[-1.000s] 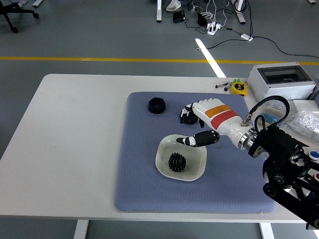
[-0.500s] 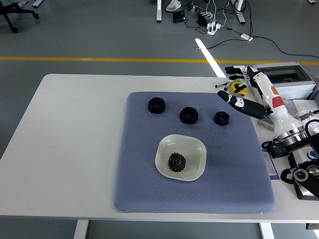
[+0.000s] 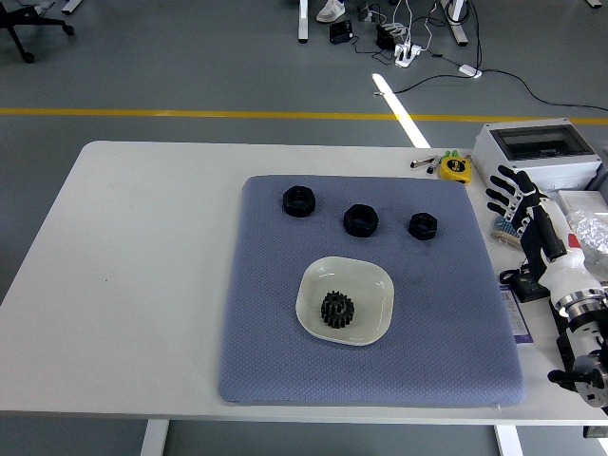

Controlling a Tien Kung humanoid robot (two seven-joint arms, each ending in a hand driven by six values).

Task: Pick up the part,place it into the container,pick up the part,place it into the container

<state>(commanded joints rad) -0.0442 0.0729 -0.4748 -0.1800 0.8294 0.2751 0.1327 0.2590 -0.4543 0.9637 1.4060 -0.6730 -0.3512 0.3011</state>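
A white dish (image 3: pixel 345 300) sits on a blue-grey mat (image 3: pixel 370 294) and holds one black gear (image 3: pixel 336 310). Three black nut-like parts lie in a row on the mat behind it: one at the left (image 3: pixel 298 200), one in the middle (image 3: pixel 361 219), one at the right (image 3: pixel 423 225). My right hand (image 3: pixel 518 204) is at the table's right edge, off the mat, with its fingers spread and nothing in it. My left arm is out of view.
A white electrical box (image 3: pixel 537 155) stands at the back right. A yellow tape measure (image 3: pixel 456 168) and small tools lie next to it. A blue brush (image 3: pixel 513 231) and a plastic bag (image 3: pixel 591 231) lie at the right edge.
My right hand has pulled back from over the dish and mat to the table's right edge and risen. The middle and right parts, hidden before, now show. The parts have not moved.
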